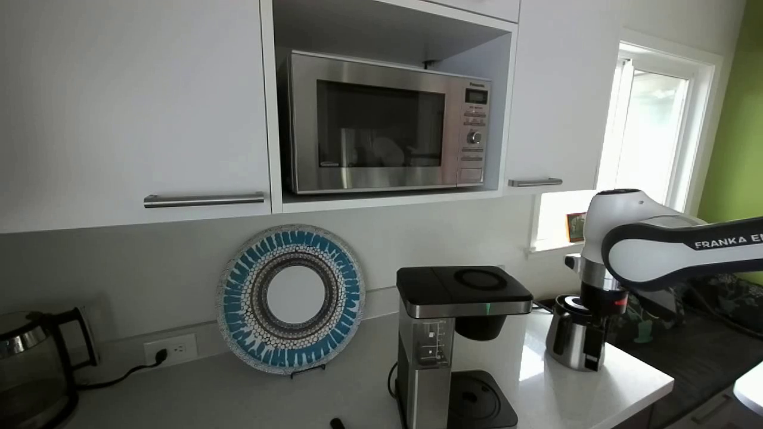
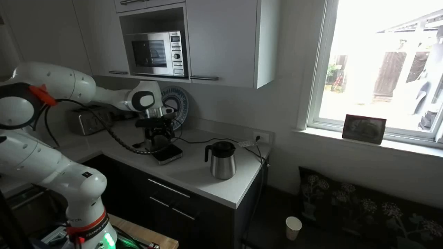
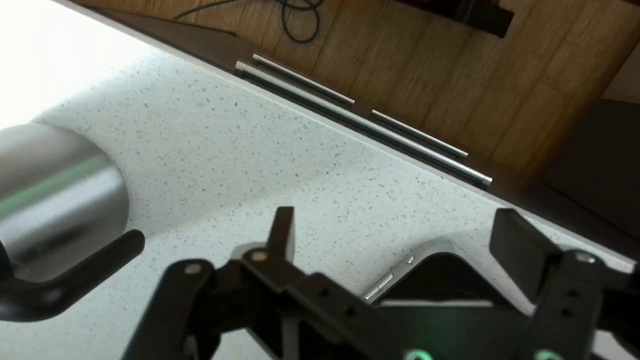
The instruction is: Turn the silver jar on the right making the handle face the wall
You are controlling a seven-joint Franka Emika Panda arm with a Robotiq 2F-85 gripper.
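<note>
White arm (image 2: pixel 69 173), apparently matte black pincer (image 3: pixel 394 227)

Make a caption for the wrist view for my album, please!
Open black tool hovers over the speckled counter, the silver jar and its black handle at left.

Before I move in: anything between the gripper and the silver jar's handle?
Nothing visible stands between the gripper and the handle: in the wrist view, only the white countertop shows in that gap. The coffee machine looks off that path.

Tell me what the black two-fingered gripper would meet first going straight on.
Likely the white speckled countertop beyond the open gripper; depth is unclear, so the silver-rimmed black coffee machine base might come first.
</note>
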